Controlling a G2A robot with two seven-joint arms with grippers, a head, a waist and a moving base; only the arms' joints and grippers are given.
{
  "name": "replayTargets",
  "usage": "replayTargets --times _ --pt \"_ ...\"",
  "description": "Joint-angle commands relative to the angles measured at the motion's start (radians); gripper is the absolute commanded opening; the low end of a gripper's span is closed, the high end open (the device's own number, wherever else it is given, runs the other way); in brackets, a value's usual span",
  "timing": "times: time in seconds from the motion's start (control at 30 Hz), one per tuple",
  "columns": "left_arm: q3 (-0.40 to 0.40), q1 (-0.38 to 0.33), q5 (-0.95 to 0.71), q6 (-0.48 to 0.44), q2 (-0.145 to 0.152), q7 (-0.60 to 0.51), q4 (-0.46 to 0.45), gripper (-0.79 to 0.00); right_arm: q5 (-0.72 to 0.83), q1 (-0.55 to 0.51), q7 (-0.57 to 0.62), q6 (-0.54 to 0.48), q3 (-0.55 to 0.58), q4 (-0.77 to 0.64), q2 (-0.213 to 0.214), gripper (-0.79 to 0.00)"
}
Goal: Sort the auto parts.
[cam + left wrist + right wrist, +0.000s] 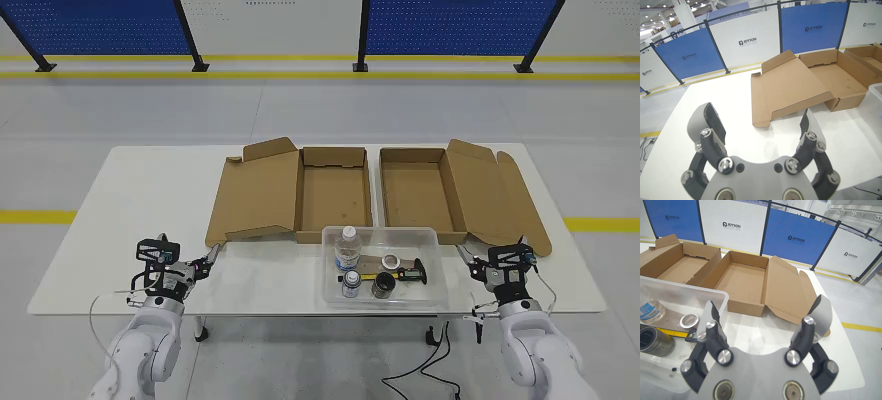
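A clear plastic bin point(432, 236) stands at the table's front middle. It holds a water bottle point(347, 247), a dark metal cylinder point(383, 286), a silver ring point(390, 262), a small can point(350, 285) and a caliper with a yellow scale point(415, 273). The same cylinder point(656, 341), ring point(688, 320) and bottle point(651, 310) show in the right wrist view. Two open cardboard boxes point(335, 198) point(415, 195) lie behind the bin. My left gripper point(761, 118) is open over bare table at the front left. My right gripper point(766, 311) is open just right of the bin.
The left box's lid point(787, 89) slopes up over the table between my left gripper and the bin. The right box's lid point(785, 289) lies flat toward the table's right edge. Blue and white fence panels point(460, 25) stand behind the table.
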Motion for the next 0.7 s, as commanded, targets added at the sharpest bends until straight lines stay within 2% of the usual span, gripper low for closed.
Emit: replayTargets --times 0.0,0.47,0.67 --pt "0.0 0.0 0.0 0.0 0.0 0.0 0.0 -0.001 0.0 0.0 0.0 0.0 0.0 0.0 0.0 0.0" --pt "0.002 -0.003 0.0 -0.003 0.0 0.001 -0.005 0.0 0.0 0.0 0.0 0.0 0.0 0.0 0.0 0.0" --pt "0.045 -0.081 0.03 -0.101 0.0 -0.024 -0.066 0.0 0.0 0.0 0.0 0.0 0.0 0.0 0.0 0.0"
